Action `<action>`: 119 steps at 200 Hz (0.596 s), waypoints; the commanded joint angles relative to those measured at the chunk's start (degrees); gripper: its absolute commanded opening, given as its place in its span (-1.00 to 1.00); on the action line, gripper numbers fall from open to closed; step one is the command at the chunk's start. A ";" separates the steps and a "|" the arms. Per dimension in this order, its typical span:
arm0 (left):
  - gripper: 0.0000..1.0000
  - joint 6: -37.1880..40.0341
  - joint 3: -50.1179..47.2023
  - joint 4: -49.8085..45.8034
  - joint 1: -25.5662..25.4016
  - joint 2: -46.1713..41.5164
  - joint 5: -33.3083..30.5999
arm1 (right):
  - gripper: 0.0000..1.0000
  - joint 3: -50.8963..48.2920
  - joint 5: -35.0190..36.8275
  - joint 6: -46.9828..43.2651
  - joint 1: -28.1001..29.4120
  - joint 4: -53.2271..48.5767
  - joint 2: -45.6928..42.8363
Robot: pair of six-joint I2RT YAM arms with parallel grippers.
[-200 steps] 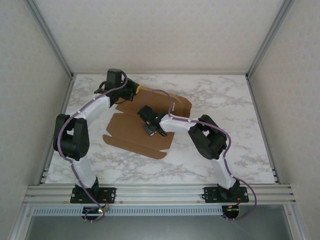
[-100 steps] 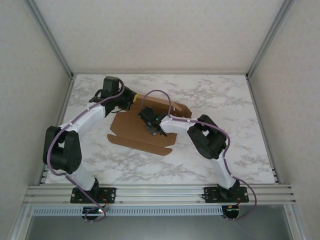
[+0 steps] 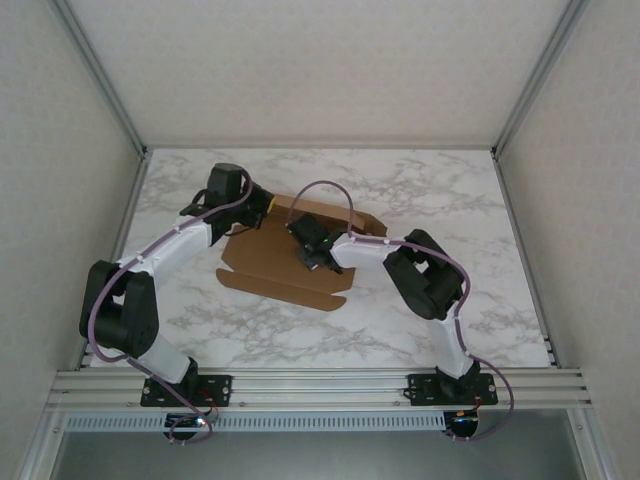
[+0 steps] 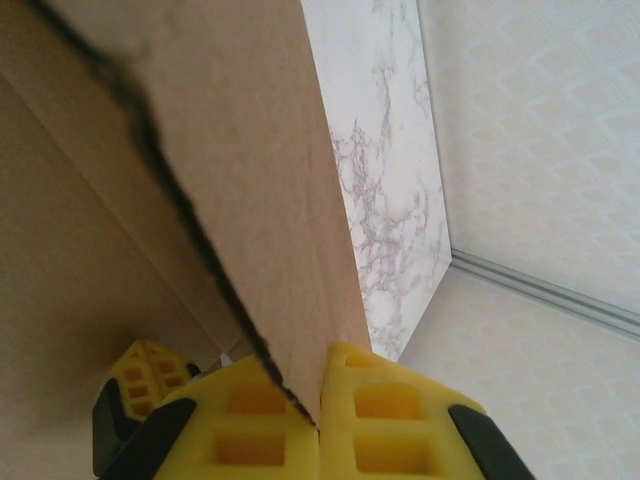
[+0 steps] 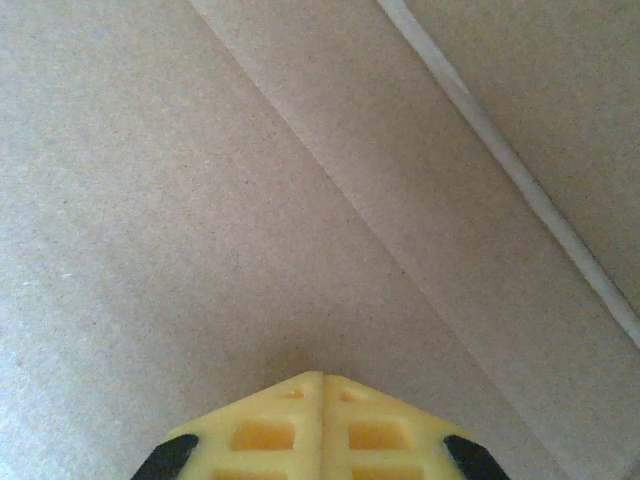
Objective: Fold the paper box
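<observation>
The paper box (image 3: 268, 270) lies in the middle of the marble table (image 3: 430, 190), between the two arms. Its brown sheet is mostly flat, with the near edge facing the arm bases. The far flap (image 3: 335, 212) stands tilted up off the tabletop.

The left gripper (image 3: 257, 207) is at the far left corner of the box. From its wrist camera, its yellow fingers (image 4: 390, 420) are clamped on a raised cardboard edge (image 4: 250, 140) (the sheet runs straight down into the seam between the pads), with the marble just beside it.

The right gripper (image 3: 309, 256) sits over the middle of the box, pointing down. Its two fingertips (image 5: 270, 425) are pressed together with nothing between them. Their tip touches a flat cardboard panel (image 5: 180, 200), close to a fold crease (image 5: 330, 190) that runs diagonally across it. Whether the fingertips bear down hard on the panel, I cannot tell.
</observation>
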 commanded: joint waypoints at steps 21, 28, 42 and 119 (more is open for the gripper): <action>-1.00 0.50 -1.34 -9.16 -1.00 2.83 -3.57 | -0.66 -7.55 -13.47 -1.45 -0.14 1.08 -8.84; -1.00 0.37 -0.47 -9.41 -1.04 3.37 -3.68 | -0.59 -8.88 -16.15 -1.39 -0.26 2.05 -11.00; -1.00 0.13 1.45 -9.98 -1.00 4.55 -4.09 | -0.48 -10.85 -20.59 -0.71 -0.65 3.17 -15.60; -1.00 -0.17 8.52 -9.62 -0.98 9.13 -4.85 | -0.34 -8.24 -31.32 18.67 -14.64 -3.65 -35.36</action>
